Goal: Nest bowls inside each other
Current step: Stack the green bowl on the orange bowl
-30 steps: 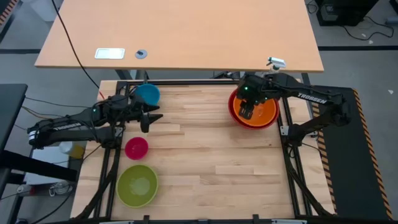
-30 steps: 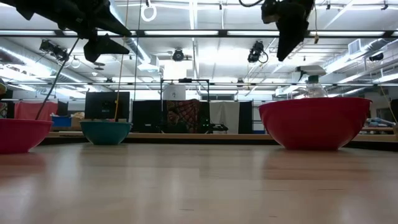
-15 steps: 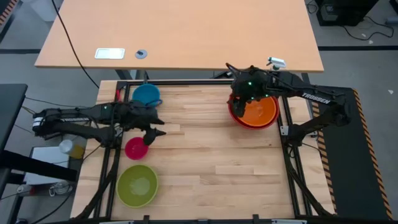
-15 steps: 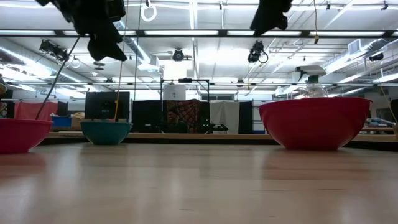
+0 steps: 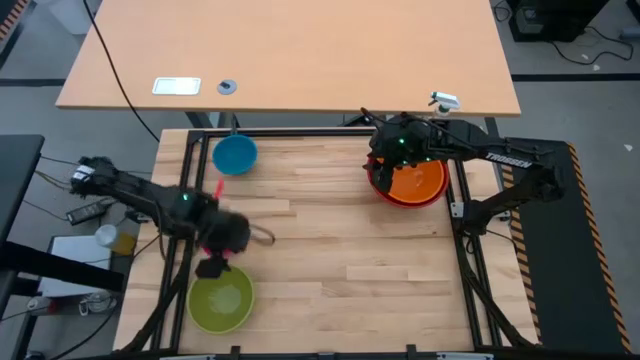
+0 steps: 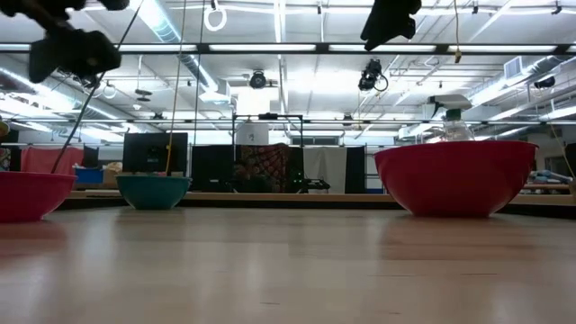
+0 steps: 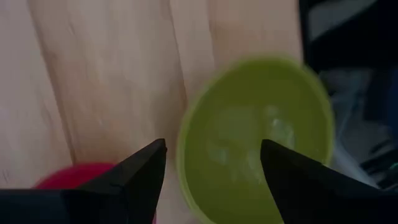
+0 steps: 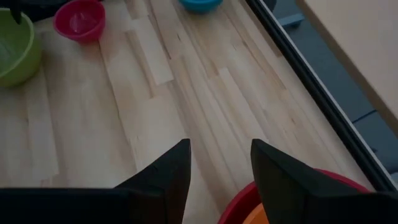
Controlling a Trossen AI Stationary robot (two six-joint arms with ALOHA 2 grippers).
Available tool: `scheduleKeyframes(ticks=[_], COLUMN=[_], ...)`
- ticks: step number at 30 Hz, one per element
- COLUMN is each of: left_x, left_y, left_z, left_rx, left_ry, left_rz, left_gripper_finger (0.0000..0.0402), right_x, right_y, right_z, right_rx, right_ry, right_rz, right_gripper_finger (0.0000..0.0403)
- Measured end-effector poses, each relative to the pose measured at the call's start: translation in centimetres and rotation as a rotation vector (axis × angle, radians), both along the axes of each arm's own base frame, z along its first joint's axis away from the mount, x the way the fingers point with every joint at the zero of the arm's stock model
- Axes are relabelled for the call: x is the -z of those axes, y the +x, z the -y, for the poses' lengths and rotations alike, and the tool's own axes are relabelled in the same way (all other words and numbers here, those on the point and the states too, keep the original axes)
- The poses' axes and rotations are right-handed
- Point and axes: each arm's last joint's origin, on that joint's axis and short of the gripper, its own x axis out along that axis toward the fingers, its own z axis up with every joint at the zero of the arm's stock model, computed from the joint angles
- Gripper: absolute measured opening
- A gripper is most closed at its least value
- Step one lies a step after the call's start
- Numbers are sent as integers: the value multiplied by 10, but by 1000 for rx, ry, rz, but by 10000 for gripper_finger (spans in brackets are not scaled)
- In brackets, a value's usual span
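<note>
The orange bowl [image 5: 414, 180] sits nested in the red bowl [image 5: 378, 187] at the table's far right. The blue bowl [image 5: 235, 154] stands at the far left, and the lime green bowl [image 5: 221, 298] at the near left. The magenta bowl [image 7: 68, 179] stands between them, mostly hidden in the high view by my left gripper [image 7: 211, 155]. That gripper hangs open above the table, tipped down, over the gap between the magenta and green bowls. My right gripper [image 8: 214, 165] is open, held high over the red bowl's left rim.
Bare wooden tabletop [image 5: 330, 240] stretches between the left bowls and the red bowl. A black frame [image 5: 465, 250] runs along the table's edges. A second, lighter table [image 5: 300, 60] stands beyond the far edge.
My left gripper has swung from beside the blue bowl toward the near edge, passing over the magenta bowl, and has tipped downward. My right gripper has risen higher above the orange bowl and drawn a little toward the red bowl's left rim. The bowls have stayed put.
</note>
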Motion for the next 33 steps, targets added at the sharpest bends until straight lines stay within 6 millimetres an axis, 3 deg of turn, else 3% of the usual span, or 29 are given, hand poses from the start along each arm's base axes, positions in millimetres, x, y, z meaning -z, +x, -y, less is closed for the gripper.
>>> scheduleKeyframes(ticks=[5, 12, 16, 20, 27, 33], left_x=[18, 53, 72, 83, 82, 82], left_y=[7, 28, 36, 40, 57, 85], left_z=[24, 41, 45, 46, 37, 11], left_rx=[44, 80, 80, 35, -250, -640], left_ry=[112, 180, 215, 228, 113, 19], left_rz=[-58, -188, -267, -323, -316, -220], left_gripper_finger=[265, 252, 215, 146, 16, 27], right_x=[0, -1, 2, 2, 8, 15], right_y=[0, 3, 4, 5, -1, -13], right_z=[-2, -6, -10, -15, -20, -21], right_rx=[5, -35, -55, -72, -139, -146], right_ry=[1, -43, -43, -43, -17, -6], right_rz=[-3, 7, -3, -5, -93, -239], right_gripper_finger=[175, 174, 174, 174, 174, 171])
